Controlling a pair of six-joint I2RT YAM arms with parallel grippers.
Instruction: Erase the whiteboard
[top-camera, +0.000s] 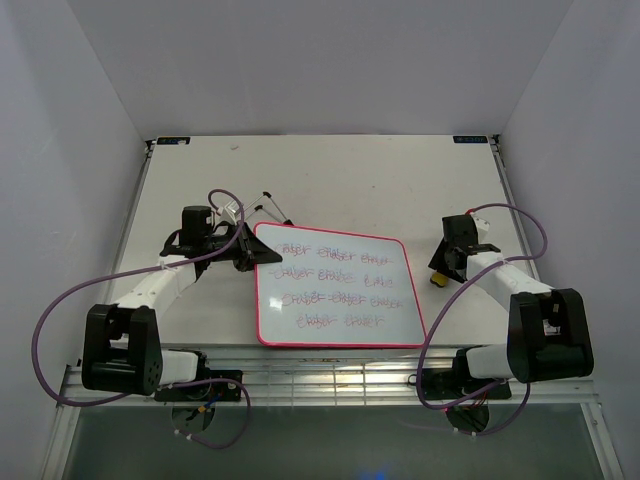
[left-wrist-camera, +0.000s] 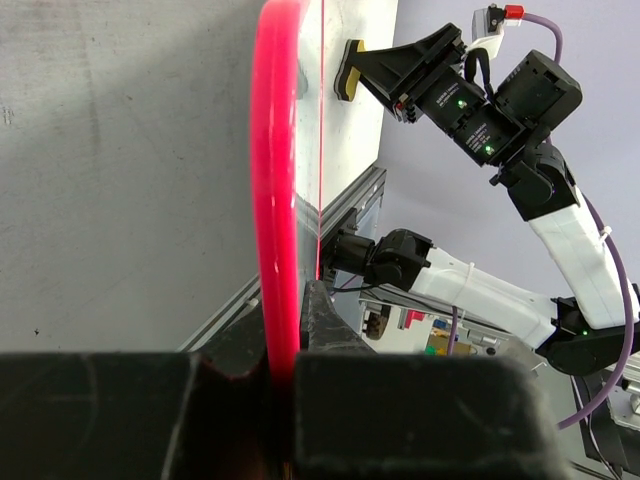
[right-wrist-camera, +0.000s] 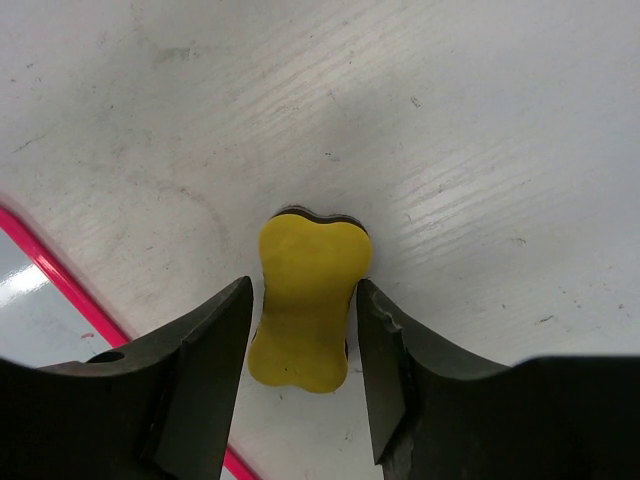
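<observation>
The whiteboard (top-camera: 340, 290) is tilted mid-table, its left side raised, with a pink-red frame and several rows of red writing. My left gripper (top-camera: 257, 252) is shut on the frame at the board's far-left corner. In the left wrist view the pink frame (left-wrist-camera: 275, 180) runs between the closed jaws of the left gripper (left-wrist-camera: 285, 300). My right gripper (top-camera: 445, 270) is just right of the board, open, with its jaws on either side of the small yellow eraser (right-wrist-camera: 305, 305) on the table. Narrow gaps show on both sides of it. The eraser also shows in the top view (top-camera: 437, 281) and the left wrist view (left-wrist-camera: 346, 72).
Two thin light-grey rods with dark tips show behind the board's far-left corner. The board's pink frame edge (right-wrist-camera: 60, 275) runs close to the left of the right gripper. White walls enclose the table on three sides.
</observation>
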